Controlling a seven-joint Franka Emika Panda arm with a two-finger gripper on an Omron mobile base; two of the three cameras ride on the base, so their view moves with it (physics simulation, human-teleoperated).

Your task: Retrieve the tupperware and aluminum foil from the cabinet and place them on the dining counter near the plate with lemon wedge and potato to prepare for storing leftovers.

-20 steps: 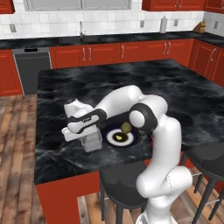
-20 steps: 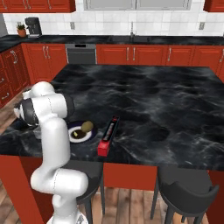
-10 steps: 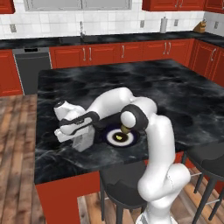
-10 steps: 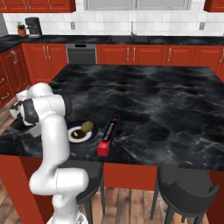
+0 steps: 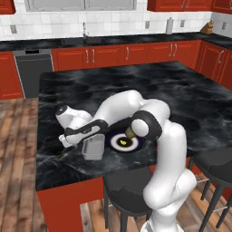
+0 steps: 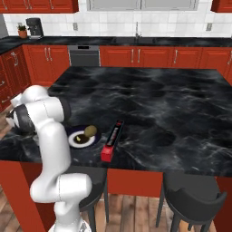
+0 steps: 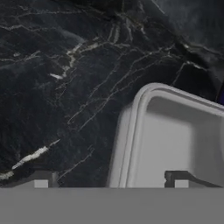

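Note:
The tupperware, a shallow pale grey tub, rests on the black marble dining counter just left of the plate. My gripper hangs right over it. In the hand view the tupperware has one fingertip over its inside and the other out over bare marble, so my open gripper straddles its rim without holding it. From the right base view, the plate carries the potato and lemon wedge. The aluminum foil lies just right of it.
Two dark bar stools stand at the island's near edge. Red base cupboards and a grey dishwasher line the back wall beyond a strip of wooden floor. The dining counter stretches far and right.
The jaws have gone from shut on the tupperware to wide open. The tub has come down onto the marble beside the plate, and the hand has drifted slightly left.

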